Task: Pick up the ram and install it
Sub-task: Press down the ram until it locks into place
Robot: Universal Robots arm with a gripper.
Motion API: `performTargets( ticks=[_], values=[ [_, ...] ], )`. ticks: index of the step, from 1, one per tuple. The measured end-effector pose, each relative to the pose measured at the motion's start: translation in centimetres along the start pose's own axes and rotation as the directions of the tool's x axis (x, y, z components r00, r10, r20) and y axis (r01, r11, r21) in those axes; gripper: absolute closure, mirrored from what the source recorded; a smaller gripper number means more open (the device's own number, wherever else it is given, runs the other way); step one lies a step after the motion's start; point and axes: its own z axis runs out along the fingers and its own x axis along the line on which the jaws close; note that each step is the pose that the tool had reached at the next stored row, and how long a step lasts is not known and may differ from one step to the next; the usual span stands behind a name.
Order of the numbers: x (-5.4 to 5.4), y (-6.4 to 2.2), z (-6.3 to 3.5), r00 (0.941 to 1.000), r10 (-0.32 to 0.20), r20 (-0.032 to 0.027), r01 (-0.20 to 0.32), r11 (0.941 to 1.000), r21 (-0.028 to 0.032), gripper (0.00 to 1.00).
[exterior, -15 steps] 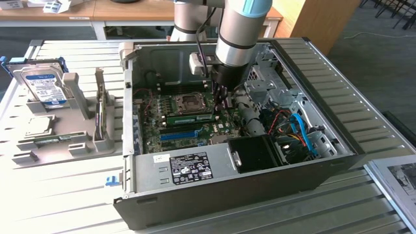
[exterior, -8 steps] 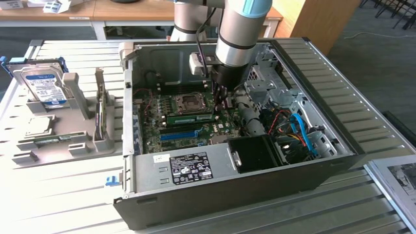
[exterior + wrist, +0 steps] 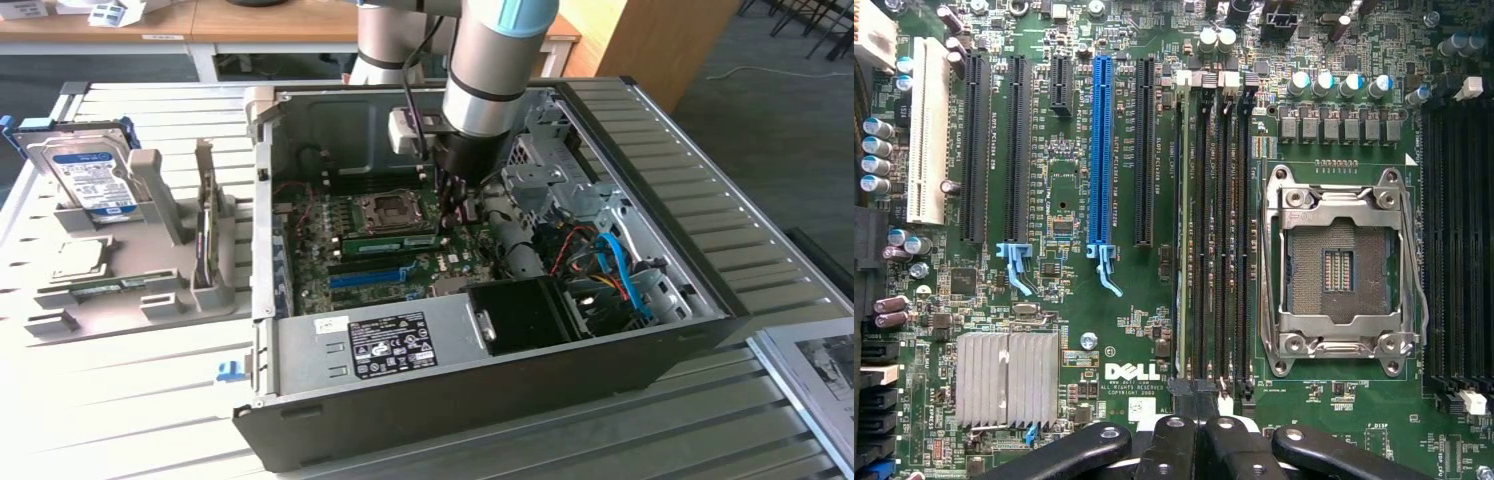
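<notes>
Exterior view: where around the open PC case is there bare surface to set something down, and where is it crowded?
Bare slatted table lies in front of the grey holder and the case, and behind the holder. Crowded: the holder with its hard drive, and inside the case, where the arm reaches over the motherboard beside the cables.

One open computer case [image 3: 467, 400], one motherboard [image 3: 1104, 330], one blue slot [image 3: 1101, 150], one empty processor socket [image 3: 1339, 270], one silver heatsink [image 3: 1007, 378], two ram sticks [image 3: 390, 242], one hard drive [image 3: 91, 180] upper left, one robot arm [image 3: 487, 70]
</notes>
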Motion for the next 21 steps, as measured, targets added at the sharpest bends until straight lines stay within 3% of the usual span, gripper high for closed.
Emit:
performTargets(
  ticks=[17,21],
  values=[
    [0.0,0.11,-2.41,1.0,0.0,0.0,0.0,1.0,0.0001,0.9],
    [0.0,0.11,-2.45,1.0,0.0,0.0001,0.0,1.0,0.0001,0.9]
  ],
)
